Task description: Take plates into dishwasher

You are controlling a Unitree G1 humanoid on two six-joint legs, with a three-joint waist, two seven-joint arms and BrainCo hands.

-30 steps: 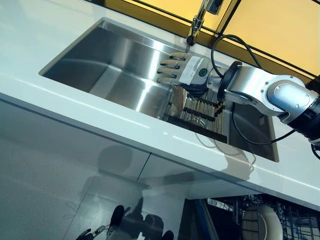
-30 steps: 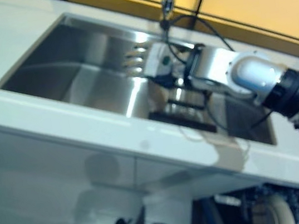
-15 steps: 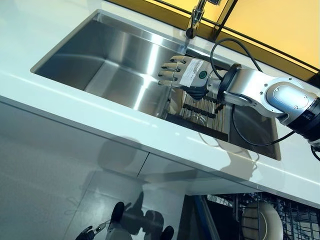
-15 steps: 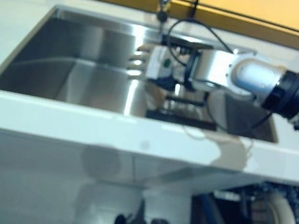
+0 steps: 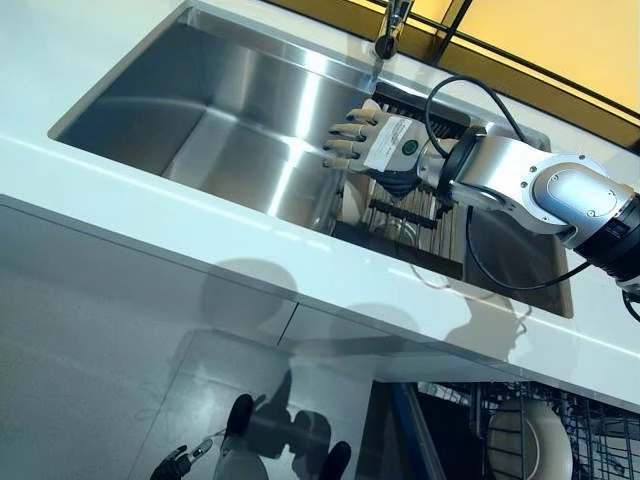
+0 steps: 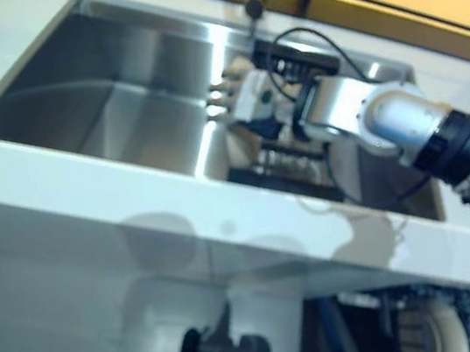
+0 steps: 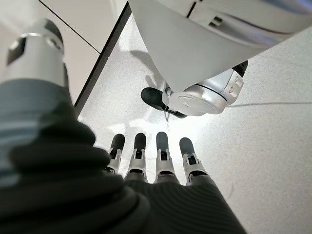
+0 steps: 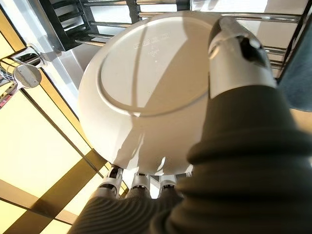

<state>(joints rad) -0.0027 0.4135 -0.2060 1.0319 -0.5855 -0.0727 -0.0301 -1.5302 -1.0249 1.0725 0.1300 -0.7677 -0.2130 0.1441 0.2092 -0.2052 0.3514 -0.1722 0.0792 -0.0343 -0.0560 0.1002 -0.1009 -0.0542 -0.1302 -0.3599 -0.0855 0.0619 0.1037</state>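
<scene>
My right hand [image 5: 372, 142] reaches into the right part of the steel sink [image 5: 200, 110], over a black dish rack [image 5: 412, 222]. In the right wrist view a white plate [image 8: 146, 73] stands on edge in the rack between my thumb [image 8: 239, 53] and my fingers [image 8: 139, 183], which are still open. The plate's rim shows below the hand in the left eye view [image 5: 350, 203]. My left hand [image 7: 156, 156] hangs open and empty above the floor, and shows at the bottom of the left eye view [image 5: 178, 464].
A tap [image 5: 390, 28] stands behind the sink. A white counter [image 5: 150, 200] runs along its front. The open dishwasher's wire rack [image 5: 590, 440] at the lower right holds a white plate [image 5: 525, 440].
The camera has shifted, so the sink sits higher in view. My right hand has come down a little towards the dish rack. The left hand has not moved.
</scene>
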